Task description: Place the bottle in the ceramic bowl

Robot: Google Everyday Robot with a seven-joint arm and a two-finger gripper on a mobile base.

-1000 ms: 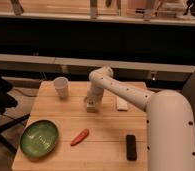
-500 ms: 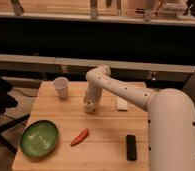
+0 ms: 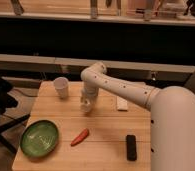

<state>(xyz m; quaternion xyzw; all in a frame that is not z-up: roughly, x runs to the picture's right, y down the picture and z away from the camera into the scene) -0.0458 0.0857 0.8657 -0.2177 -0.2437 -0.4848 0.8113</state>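
My gripper [image 3: 86, 104] points down over the middle of the wooden table [image 3: 106, 150], at the end of the white arm that reaches in from the right. It is shut on the small white bottle [image 3: 85, 107], which stands upright just above the tabletop and is partly hidden by the gripper. The green ceramic bowl [image 3: 39, 138] sits at the table's front left corner, well to the left of and nearer than the gripper. It holds nothing.
A white paper cup [image 3: 61, 87] stands at the back left, close to the gripper. A small flat white block [image 3: 122, 104] lies to the right, an orange-red carrot-like item [image 3: 80, 137] in front, and a black device [image 3: 131, 147] at front right. A dark chair [image 3: 0, 107] stands off the left edge.
The gripper with the bottle has shifted slightly left and toward the front. Everything else on the table has stayed put.
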